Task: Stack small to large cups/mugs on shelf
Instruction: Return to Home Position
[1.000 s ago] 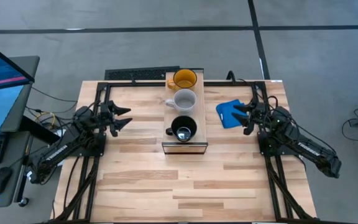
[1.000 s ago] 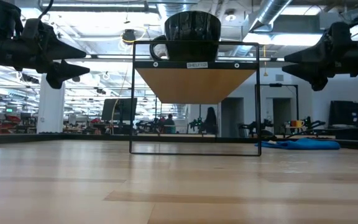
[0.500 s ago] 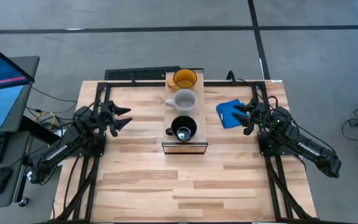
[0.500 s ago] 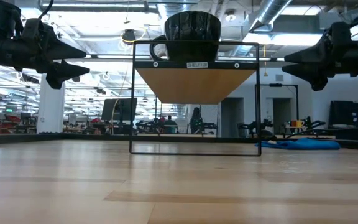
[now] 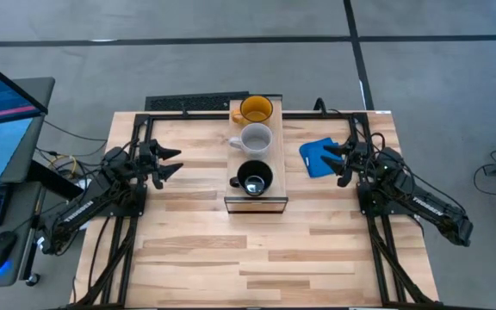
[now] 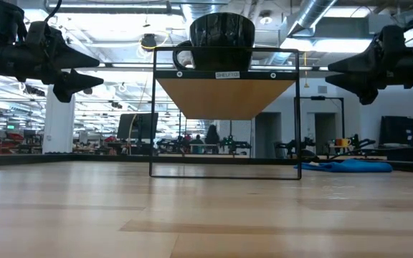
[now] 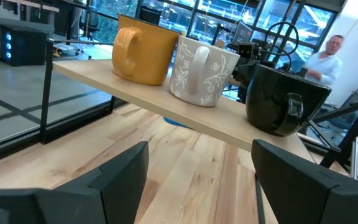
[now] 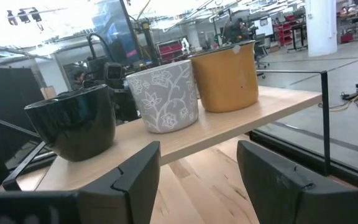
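"Where are the mugs?"

"The yellow-orange ceramic mug [image 5: 256,109], the light grey patterned mug [image 5: 255,139] and the glossy black mug [image 5: 254,179] line the long light-wood shelf [image 5: 276,159]. The left gripper [image 5: 174,162] and right gripper [image 5: 327,158] flank it, fingers spread wide, empty."

"And homing?"

"Each arm should draw straight back, clear of the shelf."

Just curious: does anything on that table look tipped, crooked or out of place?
Nothing stands out. The yellow mug, grey mug and black mug stand upright in a row on the shelf. A blue object lies beside it, by the right gripper; the left gripper waits opposite.
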`<state>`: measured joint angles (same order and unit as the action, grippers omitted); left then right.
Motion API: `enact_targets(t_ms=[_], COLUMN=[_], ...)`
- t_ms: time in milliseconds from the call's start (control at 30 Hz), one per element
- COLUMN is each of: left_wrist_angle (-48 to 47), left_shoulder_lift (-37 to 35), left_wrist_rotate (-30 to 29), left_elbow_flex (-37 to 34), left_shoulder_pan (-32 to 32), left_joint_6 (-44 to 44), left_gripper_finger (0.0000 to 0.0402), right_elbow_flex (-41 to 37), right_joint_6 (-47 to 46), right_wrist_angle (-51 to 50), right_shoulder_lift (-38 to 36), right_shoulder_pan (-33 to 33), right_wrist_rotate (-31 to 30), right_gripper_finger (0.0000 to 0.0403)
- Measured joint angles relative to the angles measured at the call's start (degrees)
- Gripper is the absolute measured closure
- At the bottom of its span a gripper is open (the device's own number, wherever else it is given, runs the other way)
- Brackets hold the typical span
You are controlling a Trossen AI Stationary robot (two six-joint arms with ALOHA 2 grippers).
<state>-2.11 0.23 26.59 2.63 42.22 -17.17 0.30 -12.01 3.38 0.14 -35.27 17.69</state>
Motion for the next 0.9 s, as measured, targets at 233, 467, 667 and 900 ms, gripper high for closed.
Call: enact_targets(t_ms=[233, 467, 667, 900], left_wrist_angle=[0.0, 0.0, 0.0, 0.0], left_shoulder_lift=[0.0, 0.0, 0.0, 0.01], left_wrist_rotate=[0.0, 0.0, 0.0, 0.0], left_elbow_flex=[0.0, -0.02, -0.02, -0.02], left_shoulder_pan=[0.0, 0.0, 0.0, 0.0], left_joint_6=[0.0, 0.0, 0.0, 0.0], left_gripper_finger=[0.0125, 0.0125, 0.0125, 0.0125], right_elbow_flex=[0.0, 0.0, 0.0, 0.0], right_joint_6=[0.02, 2.86, 2.91, 2.95], right_wrist_angle=[0.0, 0.0, 0.0, 0.0], right_shoulder_lift=[0.0, 0.0, 0.0, 0.0], right_shoulder_pan=[0.0, -0.02, -0.02, -0.02], right_wrist_rotate=[0.0, 0.0, 0.0, 0.02], right_gripper_finger=[0.0168, 0.0168, 0.0168, 0.0168])
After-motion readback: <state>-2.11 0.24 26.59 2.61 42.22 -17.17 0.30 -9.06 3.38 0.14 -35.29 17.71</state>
